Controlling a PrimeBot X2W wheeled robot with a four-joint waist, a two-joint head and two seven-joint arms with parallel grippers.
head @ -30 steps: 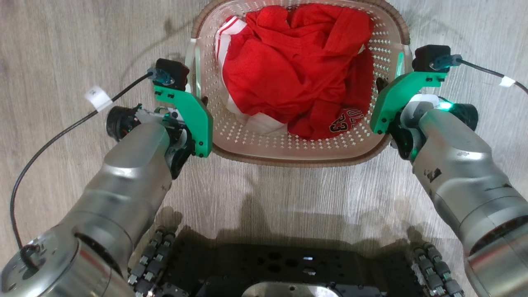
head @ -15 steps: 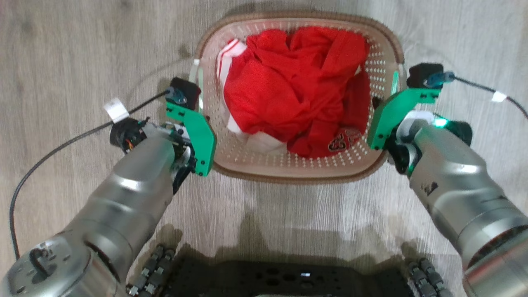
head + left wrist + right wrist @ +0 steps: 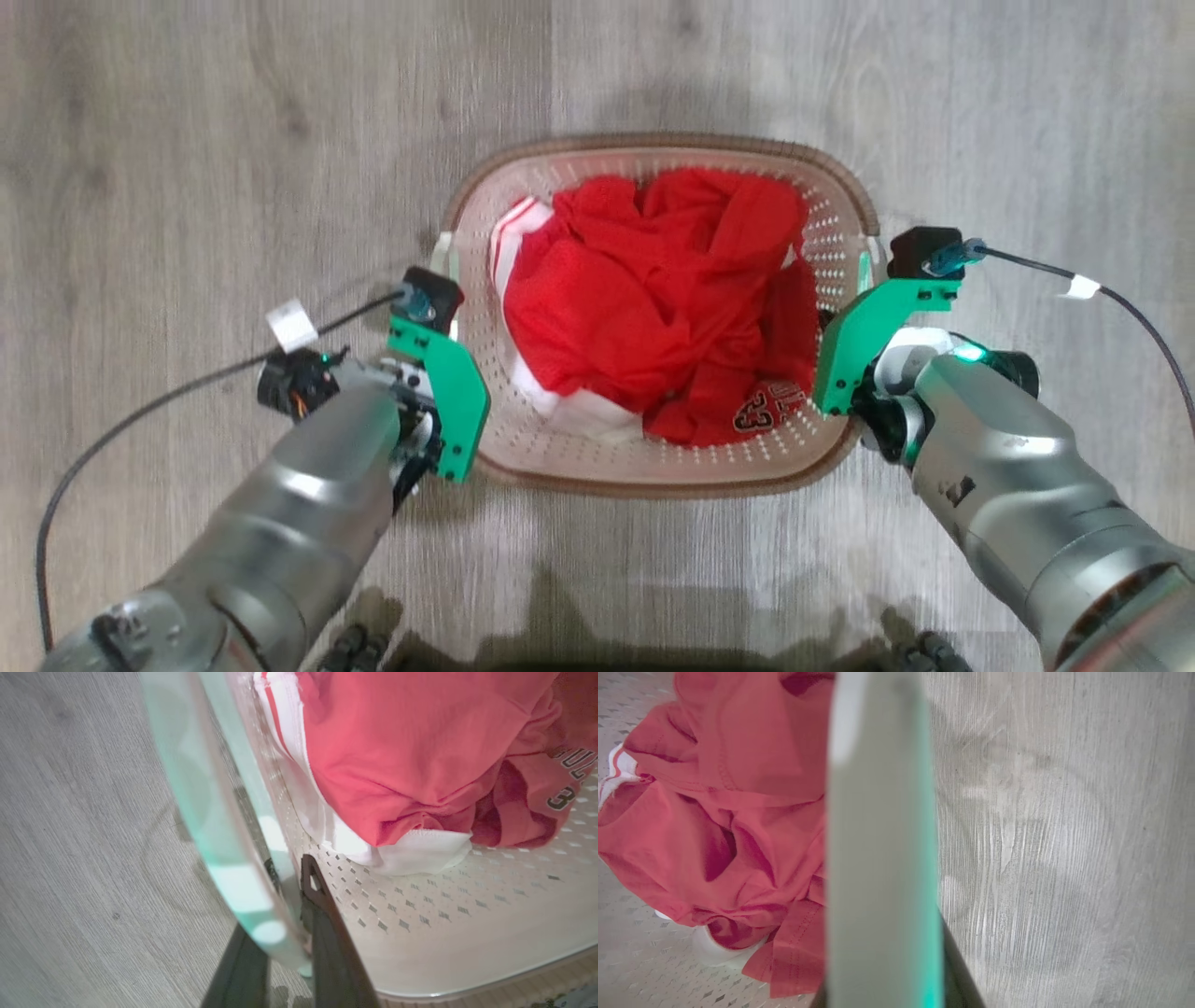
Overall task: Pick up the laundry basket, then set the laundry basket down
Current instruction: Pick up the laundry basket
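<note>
The laundry basket, cream with perforated walls and a brown woven-look rim, sits in the middle of the head view with red and white clothes in it. My left gripper is shut on the basket's left white handle, one dark finger on each side. My right gripper is at the right white handle, shut on it; one dark finger shows beside the handle. Whether the basket's bottom touches the floor is hidden.
Grey wood-look floor lies all around the basket. Black cables with white tags trail out from both wrists. My base's wheels show at the bottom edge.
The whole head view has shifted, so the camera moved. The basket and both grippers now look smaller and lower in it, and my base has nearly left it. Both grips are unchanged.
</note>
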